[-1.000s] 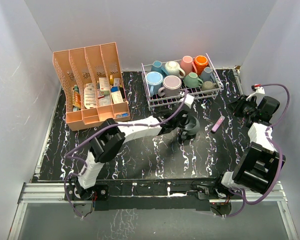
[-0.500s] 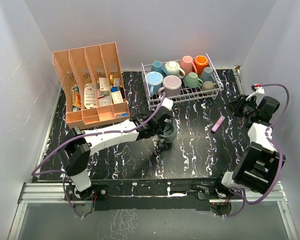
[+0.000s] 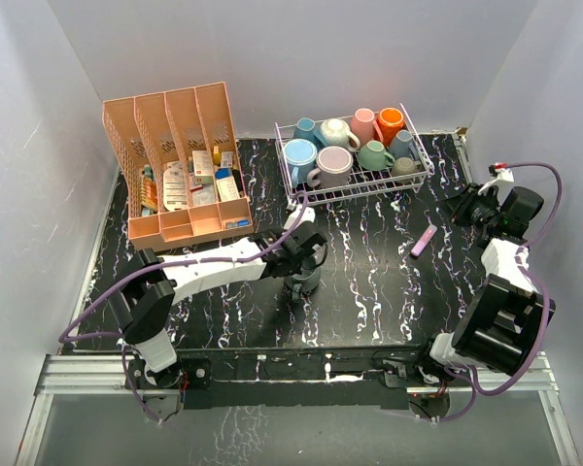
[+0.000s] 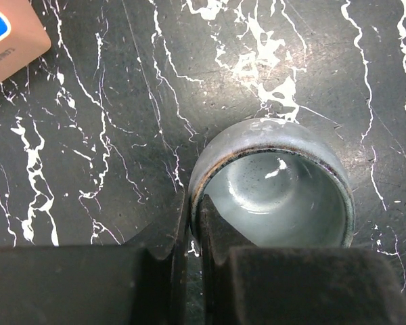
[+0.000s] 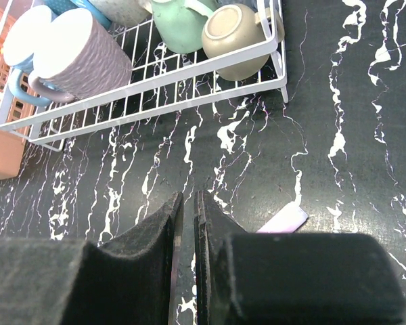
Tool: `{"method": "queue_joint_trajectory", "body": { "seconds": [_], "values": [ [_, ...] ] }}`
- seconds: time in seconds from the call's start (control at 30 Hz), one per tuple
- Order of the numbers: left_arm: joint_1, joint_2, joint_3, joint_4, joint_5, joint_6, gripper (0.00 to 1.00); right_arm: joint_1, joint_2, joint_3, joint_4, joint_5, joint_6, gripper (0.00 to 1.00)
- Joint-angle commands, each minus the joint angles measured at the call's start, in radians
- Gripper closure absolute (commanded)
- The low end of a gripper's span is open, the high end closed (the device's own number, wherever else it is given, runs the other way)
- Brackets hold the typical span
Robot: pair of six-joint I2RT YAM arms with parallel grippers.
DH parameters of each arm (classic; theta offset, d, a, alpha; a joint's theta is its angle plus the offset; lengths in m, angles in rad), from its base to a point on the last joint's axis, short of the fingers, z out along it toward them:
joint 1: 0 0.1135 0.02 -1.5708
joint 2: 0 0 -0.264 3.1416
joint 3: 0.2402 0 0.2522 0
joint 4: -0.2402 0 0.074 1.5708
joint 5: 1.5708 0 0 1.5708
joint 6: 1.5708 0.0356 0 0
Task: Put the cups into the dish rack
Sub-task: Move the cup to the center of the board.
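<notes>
Left claw [image 3: 302, 264] is pinching the rim of the dark grey mug [image 4: 277, 196], jaws closed down to the wall's thickness, one finger [image 4: 213, 227] sitting inside the mouth and the other pressing the outside. The mug is pointing mouth-up, over the black marbled worktop [image 3: 369, 291], in front of the dish rack [image 3: 355, 194] and off its left front corner, well apart from it. Whether its base is resting on the worktop, I cannot tell.

Right claw [image 5: 187, 200] is hanging to the right of the rack's right front corner, jaws almost together and gripping nothing.

Nine mugs are sitting inside the rack. The light blue mug [image 3: 299, 153] and lilac mug [image 3: 333, 165] are lying at its left front. The teal mug [image 3: 305, 128], cream mug [image 3: 336, 133], pink mug [image 3: 363, 123] and orange mug [image 3: 390, 123] are lining the back. The green mug [image 3: 373, 154], blue-grey mug [image 3: 404, 144] and olive mug [image 3: 404, 166] are filling the right front.

A pink stick [image 3: 424, 241] is lying on the worktop in front of the rack's right front corner. A salmon organizer [image 3: 175, 165] is standing left of the rack.
</notes>
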Motion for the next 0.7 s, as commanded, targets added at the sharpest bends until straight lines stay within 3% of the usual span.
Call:
{"method": "queue_joint_trajectory", "body": {
  "seconds": [0.0,0.07,0.27,0.33,0.53,0.67],
  "values": [
    [-0.003,-0.04,0.025,-0.058,-0.044,-0.061,0.97,-0.003,-0.003,-0.006,0.062,-0.018,0.007,0.84],
    [-0.003,-0.025,0.046,-0.087,-0.033,-0.055,0.87,-0.003,-0.004,-0.006,0.062,-0.019,0.007,0.84],
    [-0.002,-0.028,0.071,-0.103,0.01,0.076,0.37,-0.002,-0.009,-0.007,0.063,-0.02,0.009,0.84],
    [-0.002,-0.026,0.089,-0.12,0.041,0.158,0.25,-0.003,-0.01,-0.008,0.063,-0.022,0.008,0.84],
    [0.047,-0.06,0.108,-0.127,0.197,0.405,0.13,-0.003,-0.013,-0.009,0.065,-0.03,0.01,0.84],
    [0.167,-0.084,0.108,-0.089,0.502,0.478,0.12,-0.003,-0.015,-0.011,0.066,-0.033,0.01,0.84]
  ]
}}
